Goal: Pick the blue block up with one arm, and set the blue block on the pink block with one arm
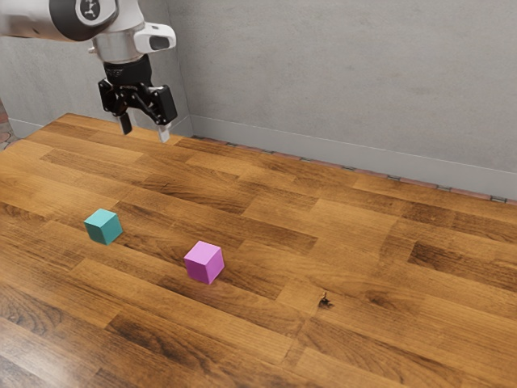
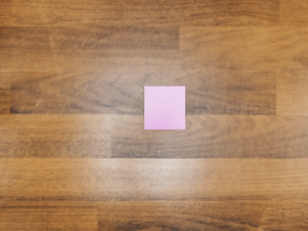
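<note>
At the frame's upper left my black two-finger gripper point(image 1: 145, 133) hangs open, empty; aimed over the pink cube point(image 1: 203, 262), I could grab it instead of the teal-blue cube point(image 1: 103, 226).

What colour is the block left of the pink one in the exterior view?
Teal blue; the block shows best in the exterior view.

At the frame's upper left, a glossy white arm point(image 1: 48, 20) with a dark grey round joint cap point(image 1: 89, 10) carries a boxy black pincer point(image 1: 145, 129) with two pale-tipped fingers point(image 1: 164, 132).
</note>
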{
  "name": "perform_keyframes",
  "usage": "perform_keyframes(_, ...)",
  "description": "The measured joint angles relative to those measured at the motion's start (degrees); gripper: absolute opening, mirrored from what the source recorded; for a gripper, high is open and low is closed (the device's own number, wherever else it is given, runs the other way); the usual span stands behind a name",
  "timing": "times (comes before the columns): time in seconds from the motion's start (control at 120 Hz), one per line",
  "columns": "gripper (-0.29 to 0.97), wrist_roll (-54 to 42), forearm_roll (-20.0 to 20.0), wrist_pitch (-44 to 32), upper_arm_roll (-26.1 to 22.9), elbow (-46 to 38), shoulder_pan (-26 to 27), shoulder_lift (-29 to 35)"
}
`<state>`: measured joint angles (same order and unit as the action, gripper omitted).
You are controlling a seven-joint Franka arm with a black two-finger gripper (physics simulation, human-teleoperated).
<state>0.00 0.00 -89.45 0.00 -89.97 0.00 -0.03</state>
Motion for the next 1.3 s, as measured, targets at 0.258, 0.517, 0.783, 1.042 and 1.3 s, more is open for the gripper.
perform_keyframes(0.258, 0.68, -0.5, -0.5, 8.1, -0.1, 16.0, -1.2, -6.0)
perform_keyframes(0.517, 0.68, -0.8, 0.1, 14.8, -1.0, 26.1, -0.8, 1.0)
perform_keyframes(0.783, 0.68, -1.0, 3.5, 16.8, -0.8, 26.5, 1.9, -1.7)
perform_keyframes(1.042, 0.68, -1.2, 5.4, 15.5, -0.7, 26.1, -1.2, -4.1)
perform_keyframes(1.3, 0.68, -1.2, 6.6, 8.7, 0.4, 5.3, 1.0, -1.5)
